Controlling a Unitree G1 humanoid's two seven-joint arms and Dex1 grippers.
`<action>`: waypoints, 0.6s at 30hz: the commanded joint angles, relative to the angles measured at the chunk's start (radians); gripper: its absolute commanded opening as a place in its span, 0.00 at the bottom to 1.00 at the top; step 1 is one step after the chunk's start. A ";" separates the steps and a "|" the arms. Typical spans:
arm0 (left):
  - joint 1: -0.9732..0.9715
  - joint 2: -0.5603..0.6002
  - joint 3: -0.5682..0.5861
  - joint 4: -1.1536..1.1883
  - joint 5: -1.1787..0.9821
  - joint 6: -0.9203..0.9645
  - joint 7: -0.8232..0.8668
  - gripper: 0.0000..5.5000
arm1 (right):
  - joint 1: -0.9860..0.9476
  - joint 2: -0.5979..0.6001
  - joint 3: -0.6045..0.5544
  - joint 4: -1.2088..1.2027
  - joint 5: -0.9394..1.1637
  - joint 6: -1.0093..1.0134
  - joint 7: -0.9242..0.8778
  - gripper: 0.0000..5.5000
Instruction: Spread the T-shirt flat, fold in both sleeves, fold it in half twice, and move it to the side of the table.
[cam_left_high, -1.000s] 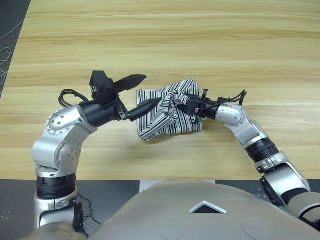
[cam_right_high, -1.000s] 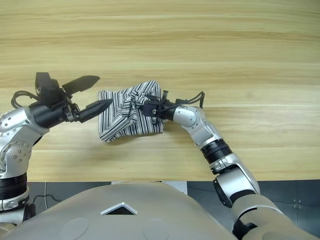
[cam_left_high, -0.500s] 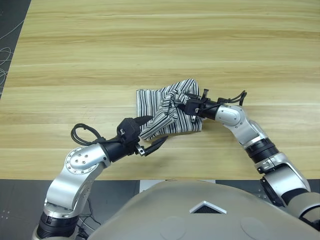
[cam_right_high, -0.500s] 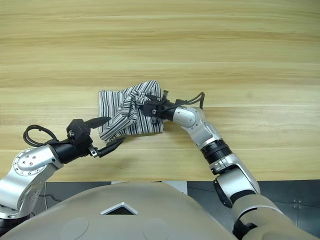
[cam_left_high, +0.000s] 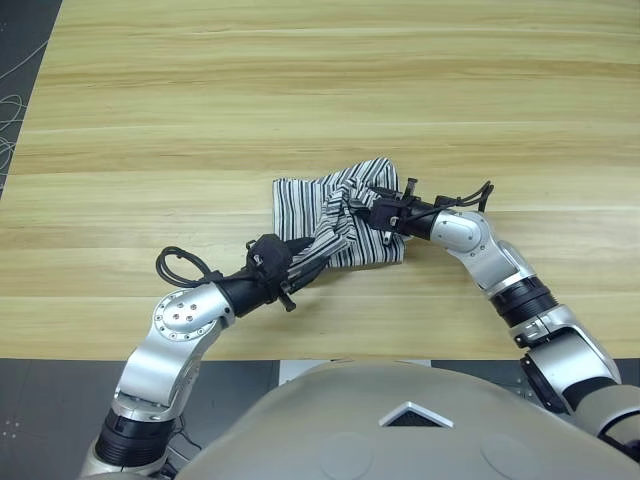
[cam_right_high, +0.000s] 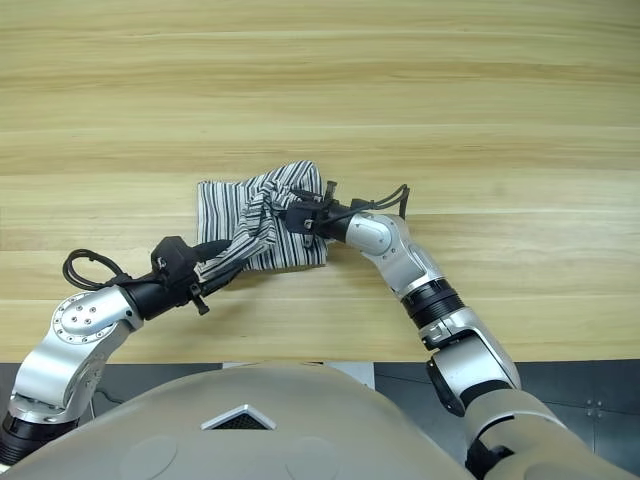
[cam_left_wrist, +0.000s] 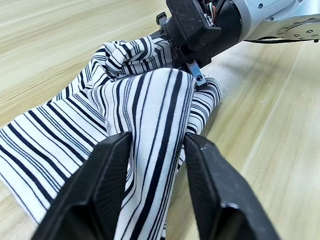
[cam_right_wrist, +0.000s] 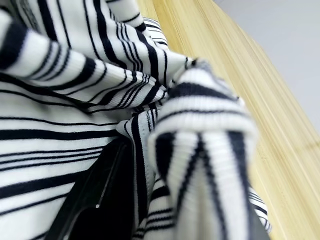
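Two grippers are on the one garment, and the coming move depends on the line between them. The left gripper (cam_left_high: 306, 260) has its two fingers (cam_left_wrist: 107, 175) drawn in on a raised fold of the T-shirt (cam_left_high: 340, 238). Cloth fills the narrow gap between them. From its fingertips the bulk of the shirt lies straight ahead, and the right gripper (cam_left_high: 373, 208) is just beyond it at the far end of the same fold. The right gripper appears clamped on a bunched, ribbed edge, and one dark finger (cam_right_wrist: 100, 200) is pressed against the stripes.

- Axis: the lifted ridge of cloth runs directly from one gripper to the other and sits between them as a short, slack span.
- Nearness: both grippers are in contact with the shirt, so neither is nearer. The flat part of the bundle lies beyond the left gripper's fingers, on the table (cam_left_high: 300, 80).
- Condition of the garment: black-and-white striped knit, crumpled into a compact heap. No sleeve or neckline can be made out.

Judgement: spreading flat is not yet achieved. Drawing the grippers apart along the ridge should open the cloth. The thin pinch of soft knit in the left gripper could slip.
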 joint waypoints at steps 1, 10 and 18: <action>-0.009 -0.003 -0.001 0.009 0.016 -0.011 0.007 0.25 | 0.054 -0.020 0.034 0.057 -0.075 0.135 0.027 0.29; -0.091 -0.064 0.053 0.072 -0.001 0.040 0.080 0.25 | 0.065 -0.016 0.034 0.046 -0.071 0.129 -0.002 0.29; -0.203 -0.112 0.066 0.204 0.015 0.057 0.131 0.25 | 0.073 -0.030 0.036 0.043 -0.064 0.107 0.009 0.29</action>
